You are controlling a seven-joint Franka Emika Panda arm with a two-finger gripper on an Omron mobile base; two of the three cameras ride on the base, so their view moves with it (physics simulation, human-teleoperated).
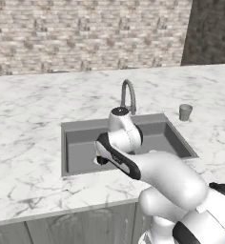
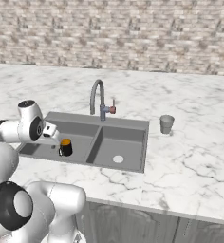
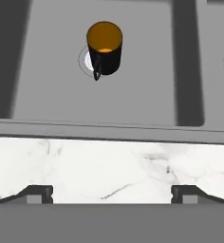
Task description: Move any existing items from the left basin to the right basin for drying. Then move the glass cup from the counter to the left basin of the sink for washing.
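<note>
Mug (image 3: pixel 104 47) in left basin (image 3: pixel 47 90), faucet (image 2: pixel 98 97) behind

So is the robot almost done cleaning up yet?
Not yet, nothing looks moved. The black mug stands in the left basin, over the drain. The gripper is open and empty above the counter edge, facing the mug. The mug must go to the right basin, then the glass cup goes into the left one.

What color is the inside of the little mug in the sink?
Orange inside, black outside. The mug shows best in the hand view, standing in the left basin.
</note>
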